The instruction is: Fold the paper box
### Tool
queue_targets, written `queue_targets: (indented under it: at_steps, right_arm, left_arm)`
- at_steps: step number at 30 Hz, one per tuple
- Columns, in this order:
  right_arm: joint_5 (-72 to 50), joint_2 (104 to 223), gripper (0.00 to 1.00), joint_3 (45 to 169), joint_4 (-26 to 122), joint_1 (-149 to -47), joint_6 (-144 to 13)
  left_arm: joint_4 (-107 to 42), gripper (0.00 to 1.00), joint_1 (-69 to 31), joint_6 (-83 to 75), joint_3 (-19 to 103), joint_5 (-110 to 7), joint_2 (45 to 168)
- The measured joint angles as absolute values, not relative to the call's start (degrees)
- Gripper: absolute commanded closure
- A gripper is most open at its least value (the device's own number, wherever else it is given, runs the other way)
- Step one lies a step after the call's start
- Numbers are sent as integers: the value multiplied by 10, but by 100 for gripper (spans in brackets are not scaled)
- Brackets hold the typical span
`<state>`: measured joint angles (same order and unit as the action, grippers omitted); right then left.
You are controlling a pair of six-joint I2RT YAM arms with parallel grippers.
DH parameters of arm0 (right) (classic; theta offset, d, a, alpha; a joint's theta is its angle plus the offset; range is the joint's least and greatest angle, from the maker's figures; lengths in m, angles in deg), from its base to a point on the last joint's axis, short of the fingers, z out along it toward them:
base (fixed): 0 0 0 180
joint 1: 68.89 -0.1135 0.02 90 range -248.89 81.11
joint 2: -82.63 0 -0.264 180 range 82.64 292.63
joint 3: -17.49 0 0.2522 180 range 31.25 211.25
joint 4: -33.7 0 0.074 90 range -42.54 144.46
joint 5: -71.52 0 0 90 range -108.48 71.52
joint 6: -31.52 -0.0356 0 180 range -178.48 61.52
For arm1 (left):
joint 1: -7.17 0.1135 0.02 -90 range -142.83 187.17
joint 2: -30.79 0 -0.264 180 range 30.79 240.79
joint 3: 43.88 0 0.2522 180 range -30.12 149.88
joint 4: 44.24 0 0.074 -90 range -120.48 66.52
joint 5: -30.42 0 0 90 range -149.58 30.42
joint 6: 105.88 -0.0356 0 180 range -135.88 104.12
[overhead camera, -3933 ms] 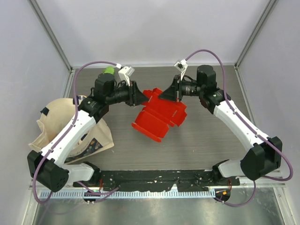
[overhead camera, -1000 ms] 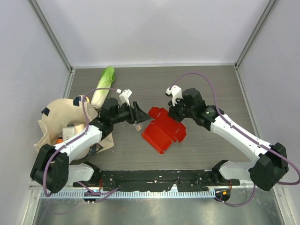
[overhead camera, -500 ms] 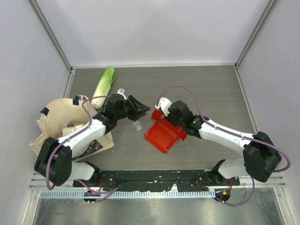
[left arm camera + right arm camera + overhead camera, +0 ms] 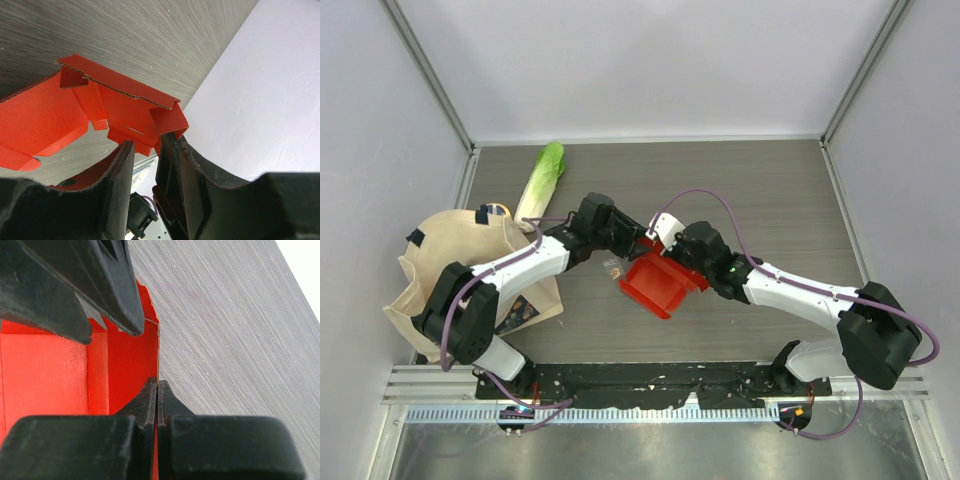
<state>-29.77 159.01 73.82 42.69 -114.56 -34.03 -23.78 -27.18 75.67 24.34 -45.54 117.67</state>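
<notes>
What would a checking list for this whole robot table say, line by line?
Surface: grey table, streaky grain.
Job's things: red paper box mid-table, partly folded, flaps sticking up.
Clutter: beige bag at left; green leafy vegetable behind it; small brown bit beside the box.
Grippers: left gripper open, a flap edge between its tips; right gripper shut on a box wall.
Cables: purple cables looping over both arms.
Surroundings: white walls; metal rail at the near edge.

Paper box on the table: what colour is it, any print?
The paper box is plain bright red, no print visible; the left wrist view shows it best.
</notes>
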Motion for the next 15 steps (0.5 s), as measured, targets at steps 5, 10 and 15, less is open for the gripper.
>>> queue_targets:
  at_steps: [5,10,15]
  right_arm:
    - [-298,1590,99,737,415,-1147,-335]
    - [-307,1590,99,735,420,-1147,-331]
    - [-313,1590,99,734,419,-1147,-331]
  left_arm:
    - [-235,60,-282,780,262,-456,1209]
    - [-241,59,-288,787,277,-449,1239]
    - [-248,51,-292,784,277,-454,1239]
